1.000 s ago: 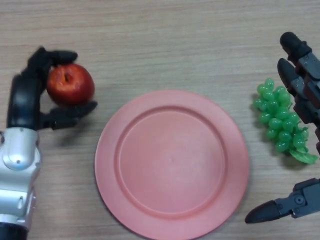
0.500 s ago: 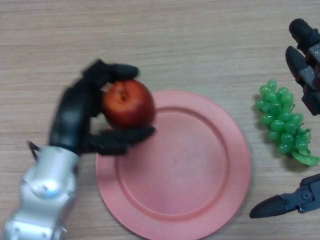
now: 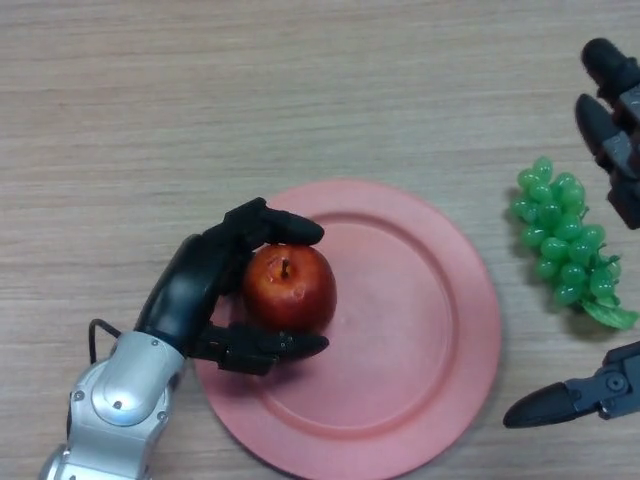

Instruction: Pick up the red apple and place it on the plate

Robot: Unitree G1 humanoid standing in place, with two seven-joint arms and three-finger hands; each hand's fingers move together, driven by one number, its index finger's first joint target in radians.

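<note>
Gripping the red apple [image 3: 289, 288] in the left robot hand [image 3: 200, 290], fingers curled over its far side and thumb hooked under its near side, so the fruit is pinched between them. Sitting over the left part of the pink plate [image 3: 420, 330], inside the rim, stem dimple facing up; whether resting on the plate surface or held just above it cannot be told. Reaching in from the lower left corner, silver forearm angled up toward the plate's left edge, black palm lying over the rim there.

Lying flat on the wooden table [image 3: 300, 90], the plate filling the middle of the head view, round, with a raised rim and a bare centre and right half.

Lying to the right of the plate, well apart from the apple, a bunch of green grapes [image 3: 565, 245] with a small green leaf at its lower end, resting on the table just beside the plate's right rim without touching it.

Showing at the right edge, the right robot hand [image 3: 612, 110], fingers straight and spread, two thick fingers pointing away near the top right, just beside the grapes, and the thumb pointing left along the lower right, near the plate's edge. Holding nothing, with the grapes lying in the gap between fingers and thumb.
</note>
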